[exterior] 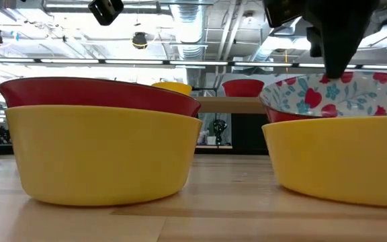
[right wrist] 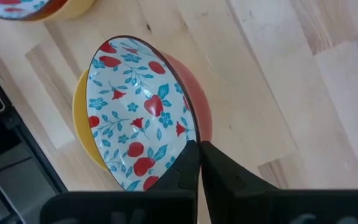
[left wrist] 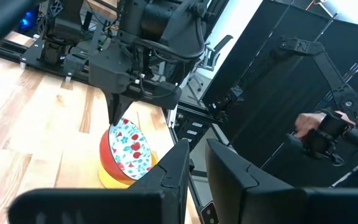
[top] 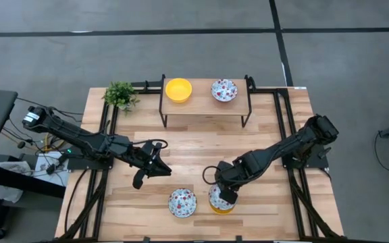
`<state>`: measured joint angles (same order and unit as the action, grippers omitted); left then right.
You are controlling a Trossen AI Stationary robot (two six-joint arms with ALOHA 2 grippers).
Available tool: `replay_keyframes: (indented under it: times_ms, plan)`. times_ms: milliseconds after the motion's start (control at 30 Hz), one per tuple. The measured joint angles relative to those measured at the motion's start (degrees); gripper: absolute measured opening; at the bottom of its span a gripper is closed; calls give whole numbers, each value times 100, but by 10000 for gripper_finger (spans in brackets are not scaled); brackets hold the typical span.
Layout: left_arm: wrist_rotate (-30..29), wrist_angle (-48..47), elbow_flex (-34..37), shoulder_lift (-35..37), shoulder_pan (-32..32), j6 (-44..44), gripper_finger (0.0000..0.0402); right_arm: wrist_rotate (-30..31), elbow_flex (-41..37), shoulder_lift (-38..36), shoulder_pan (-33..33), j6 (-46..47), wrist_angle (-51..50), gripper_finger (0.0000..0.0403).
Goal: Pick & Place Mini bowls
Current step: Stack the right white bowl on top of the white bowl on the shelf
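My right gripper (top: 226,196) is clamped on the rim of a floral mini bowl (right wrist: 138,115), which sits tilted inside a yellow mini bowl (top: 221,204) at the table's near edge. Just beside it a second floral bowl (top: 182,202) rests in another yellow bowl (exterior: 103,151). My left gripper (top: 151,167) hovers nearby, fingers nearly closed, holding nothing. On the far shelf (top: 204,106) stand a yellow bowl (top: 178,89) and a floral bowl (top: 224,90).

no readable txt, labels, brands or nos. anywhere, any view
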<state>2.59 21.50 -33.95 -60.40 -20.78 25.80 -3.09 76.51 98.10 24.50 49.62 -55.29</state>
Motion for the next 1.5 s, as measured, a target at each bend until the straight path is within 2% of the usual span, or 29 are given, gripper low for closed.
replay_keyframes:
  times_ms: [233,833,967,1233,1500]
  plan:
    - [0,0,0,0,0,0,53,-84,66,-48,-27,-95,-100,0]
    - [0,-2,0,0,0,-17,53,6,1487,-46,-522,-1098,-1144,0]
    - [69,-2,0,2,2,-396,53,98,1781,-46,-686,-1270,-1420,0]
    - [83,-9,2,47,33,-1039,53,166,2463,-46,-1180,-1767,-2081,0]
    - [40,1,4,634,317,-1188,53,179,3155,-44,-1892,-2455,-2449,0]
